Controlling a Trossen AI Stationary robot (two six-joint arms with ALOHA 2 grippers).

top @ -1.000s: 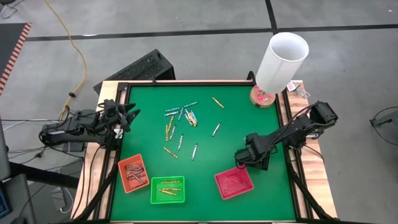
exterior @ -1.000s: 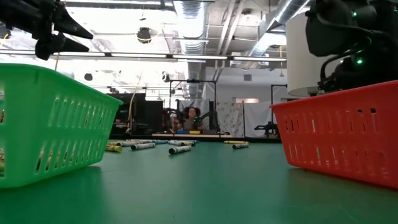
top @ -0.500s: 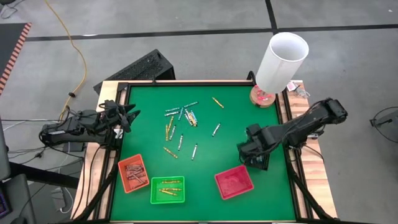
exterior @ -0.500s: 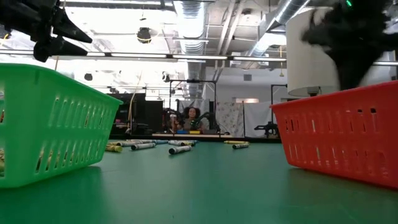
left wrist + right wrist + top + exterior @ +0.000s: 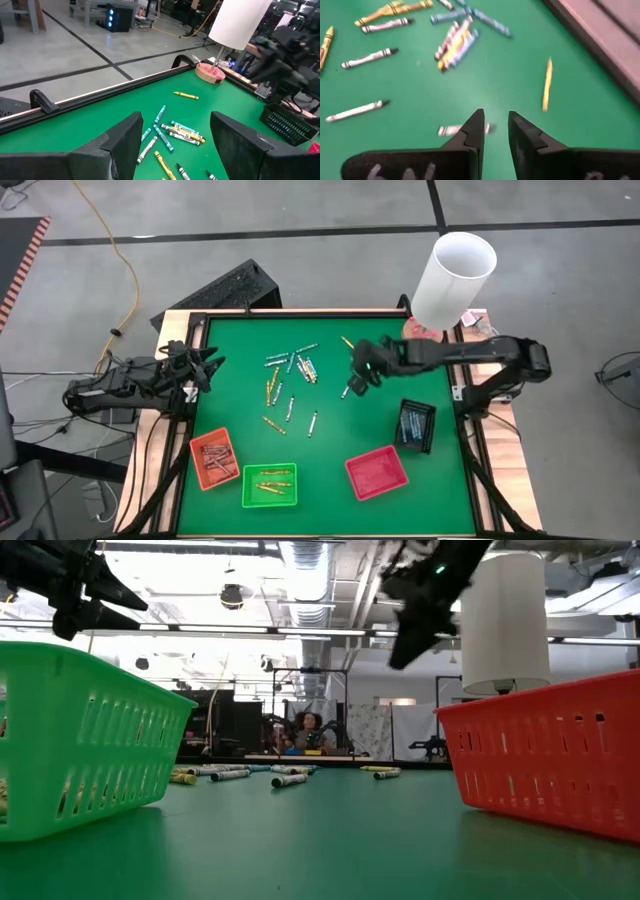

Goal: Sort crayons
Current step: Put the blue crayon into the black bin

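Risk lay in the narrow gap: right gripper, fingers slightly apart and empty above a grey crayon, could straddle badly and knock it aside.

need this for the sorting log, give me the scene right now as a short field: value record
table: green mat
loose crayons: cluster at mid-table, strays around it
orange tray: reddish-brown crayons inside
green tray: yellow-gold crayons inside
red tray: contents unclear
black tray: crayons inside
right gripper: open, empty, above a silvery crayon
left gripper: open, waiting at the table's left edge
white cylinder: far right corner
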